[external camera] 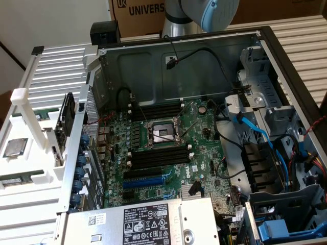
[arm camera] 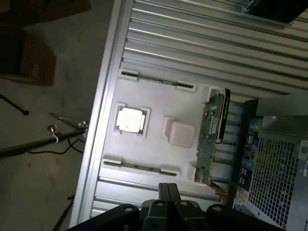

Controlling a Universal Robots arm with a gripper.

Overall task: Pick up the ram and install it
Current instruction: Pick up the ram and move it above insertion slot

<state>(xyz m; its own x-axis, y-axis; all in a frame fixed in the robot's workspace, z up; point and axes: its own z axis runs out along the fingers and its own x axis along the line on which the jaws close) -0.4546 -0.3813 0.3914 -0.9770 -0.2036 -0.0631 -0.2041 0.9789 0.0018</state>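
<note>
Nearest the wrist camera is the gripper (arm camera: 167, 188). Its dark fingers are pressed together with nothing between them, clenched on air, and it hangs near the edge of a white tray (arm camera: 159, 149).

The ram (arm camera: 139, 166) lies in the long recess along the side of the tray closest to the gripper. It is a thin dark strip seated between white end holders, clear of the fingers. In the exterior view it shows as a green stick with a pale label, standing on its long edge in the tray on the exterior view's left, outside the computer case (external camera: 286, 56).

Just beyond the ram, in the middle of the tray, a square silver processor chip (arm camera: 130, 119) sits in its own pocket, with a raised white block (arm camera: 180, 132) beside it. A second stick (arm camera: 156, 80) fills the matching recess on the tray's far side. A green card (arm camera: 211, 137) stands on edge along the side of the tray next to the case. The tray rests on a ribbed metal table (arm camera: 202, 43).

Further out, the case lies open — its motherboard (external camera: 204, 127) faces up, and long black slots (external camera: 158, 157) with white end clips run on either side of the processor socket (external camera: 162, 135). Blue cables (external camera: 255, 133) curl through the drive bays on the exterior view's right. A power supply (external camera: 148, 222) with a white label sits at the near end. The arm (external camera: 204, 13) rises behind the case's back wall, in front of a cardboard box (external camera: 138, 10).
</note>
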